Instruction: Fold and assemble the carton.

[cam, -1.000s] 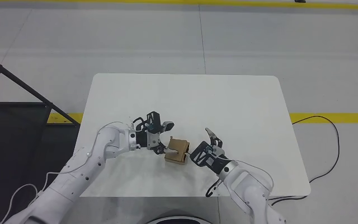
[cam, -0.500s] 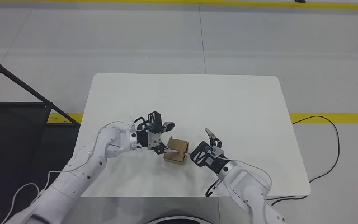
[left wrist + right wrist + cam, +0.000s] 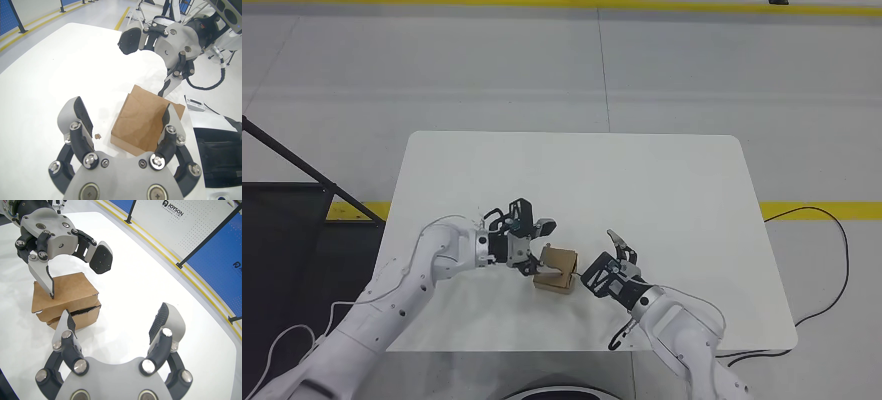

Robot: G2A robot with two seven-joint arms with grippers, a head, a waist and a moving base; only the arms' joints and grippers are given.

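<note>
Pressing side: left fingers spread wide, grasping nothing; one tip rests on the carton's top.
Carton: on the table near its front edge, between both arms; its lid seam gapes toward the right arm.
Right fingers: spread, empty, one tip just at that gaping end.
Next: the right arm is nearer the seam, so it likely tucks it.
</note>
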